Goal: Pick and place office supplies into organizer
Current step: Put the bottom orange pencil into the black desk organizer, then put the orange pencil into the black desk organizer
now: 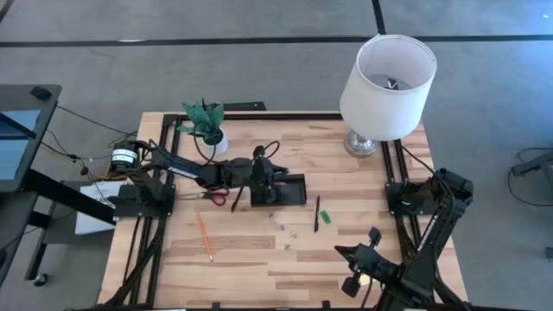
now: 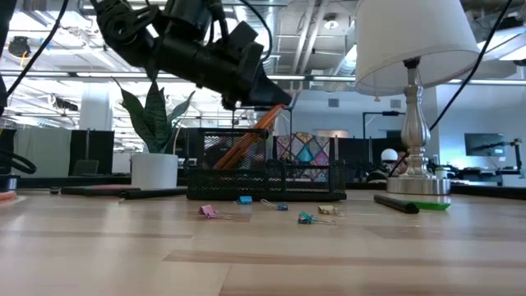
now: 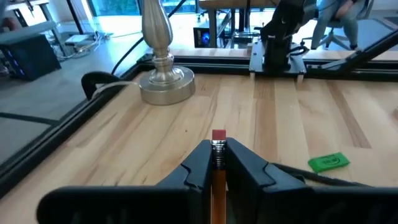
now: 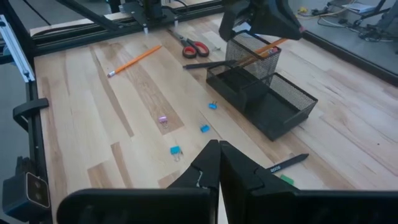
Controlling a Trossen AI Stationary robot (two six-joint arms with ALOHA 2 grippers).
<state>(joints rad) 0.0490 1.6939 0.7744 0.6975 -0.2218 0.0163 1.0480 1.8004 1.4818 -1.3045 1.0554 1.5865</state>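
Note:
The organizer (image 1: 285,192) is a black mesh tray with a taller cup (image 4: 252,53) at one end, standing mid-table. My left gripper (image 3: 218,152) hovers over that cup, shut on an orange pencil (image 2: 251,136) that slants down into it. A second orange pencil (image 1: 205,236), red-handled scissors (image 1: 213,197), a black pen (image 1: 316,214), a green block (image 1: 325,216) and several small clips (image 4: 175,150) lie on the table. My right gripper (image 4: 219,155) waits shut above the near right of the table. My left gripper pinches the pencil between its two fingers (image 3: 200,167) just behind the eraser's metal band (image 3: 218,147); the eraser pokes out past the fingertips. The fingers reach in nearly level from the table's left, along the pencil. The pencil tilts, its lower end (image 2: 220,163) inside the mesh cup.
A white-shaded lamp (image 1: 386,85) stands at the far right and a potted plant (image 1: 207,125) at the far left. A dark pen (image 4: 205,64) lies against the organizer's cup. Black rails frame the table's edges.

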